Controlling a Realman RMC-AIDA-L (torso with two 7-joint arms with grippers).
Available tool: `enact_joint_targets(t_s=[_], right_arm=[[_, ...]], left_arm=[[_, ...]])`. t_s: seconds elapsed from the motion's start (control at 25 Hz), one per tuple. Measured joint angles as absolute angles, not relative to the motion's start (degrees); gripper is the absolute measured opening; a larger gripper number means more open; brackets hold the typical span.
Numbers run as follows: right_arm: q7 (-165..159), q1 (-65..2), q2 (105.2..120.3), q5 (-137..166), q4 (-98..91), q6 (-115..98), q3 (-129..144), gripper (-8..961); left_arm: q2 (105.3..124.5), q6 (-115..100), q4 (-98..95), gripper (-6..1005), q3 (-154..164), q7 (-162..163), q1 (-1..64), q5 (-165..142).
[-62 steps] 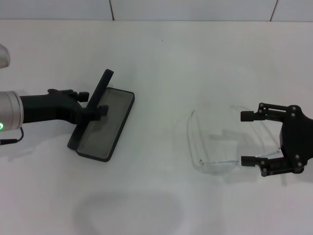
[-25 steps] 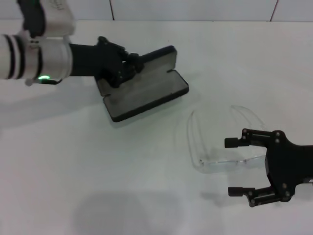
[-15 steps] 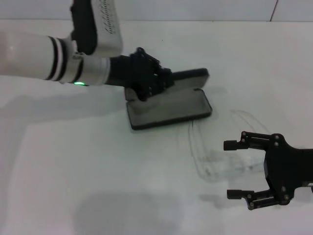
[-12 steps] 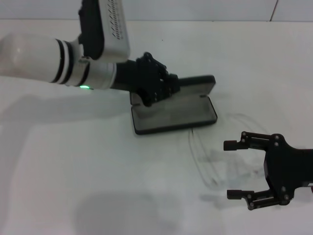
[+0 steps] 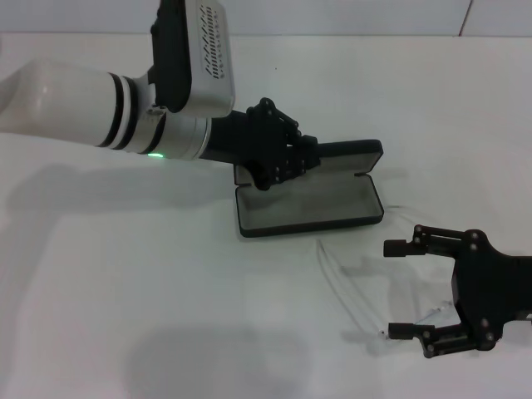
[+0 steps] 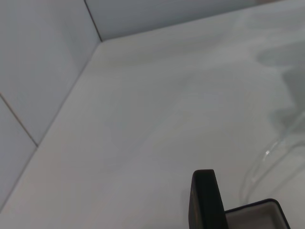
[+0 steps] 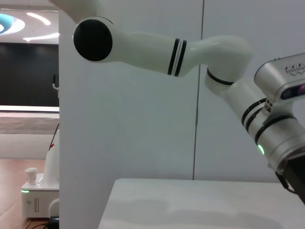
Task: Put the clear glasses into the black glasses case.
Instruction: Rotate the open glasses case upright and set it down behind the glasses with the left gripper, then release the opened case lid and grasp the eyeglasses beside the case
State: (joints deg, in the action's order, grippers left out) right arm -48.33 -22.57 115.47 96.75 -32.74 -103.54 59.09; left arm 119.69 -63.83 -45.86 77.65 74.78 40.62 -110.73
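Glasses case first: the black glasses case (image 5: 309, 198) lies open on the white bench (image 5: 166, 316), near the middle, with its grey inside facing up and its lid standing up along the far side. The left gripper (image 5: 283, 158) comes in from the left on a big white arm and is clamped on the raised lid of the case. The left wrist view shows only one black corner of the case (image 6: 208, 200), part of the clear glasses and the bench running to a tiled wall. The clear glasses (image 5: 353, 293) lie on the bench just in front of the case, toward the right, and they are very hard to see against the white. One thin arm of the glasses points toward the case. The right gripper (image 5: 401, 289) is at the right edge, with its two black fingers (image 5: 406, 248) wide apart, one on each side of the glasses' front part. I cannot tell if the fingers touch the glasses.
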Motion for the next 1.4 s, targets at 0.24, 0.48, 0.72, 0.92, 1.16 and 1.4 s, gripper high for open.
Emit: enact_joint_targets(t_s=[0.24, 0.48, 0.72, 0.92, 1.16, 1.4], right_arm=[[-48.33, -22.52, 115.35, 96.72, -33.13, -103.16, 58.41, 840], [-51.00, -23.03, 115.15, 96.47, -36.76, -103.61, 56.70, 840], [-60.15, -22.94, 113.84, 99.57, -51.52, -103.71, 56.63, 841], [-65.78, -24.78, 113.19, 108.19, -63.03, -106.14, 57.00, 841], [-70.54, -31.47, 114.86, 127.65, -76.11, -119.02, 57.90, 840], [-75.10, -33.23, 115.55, 136.44, -79.02, -114.65, 68.43, 841]], left_arm=[[119.75, -63.86, -48.82, 230, 77.51, 75.09, 37.78, -108.46], [119.58, -66.14, -52.76, 489, 77.15, 74.25, 32.89, -96.94], [119.48, -74.99, -54.21, 572, 75.53, 66.70, 22.98, -76.50], [119.61, -83.05, -49.86, 642, 72.64, 63.75, 17.10, -67.85], [119.37, -89.76, -36.92, 642, 71.20, 55.89, 15.53, -59.92], [119.56, -92.30, -32.43, 642, 69.75, 52.96, 15.33, -59.18]])
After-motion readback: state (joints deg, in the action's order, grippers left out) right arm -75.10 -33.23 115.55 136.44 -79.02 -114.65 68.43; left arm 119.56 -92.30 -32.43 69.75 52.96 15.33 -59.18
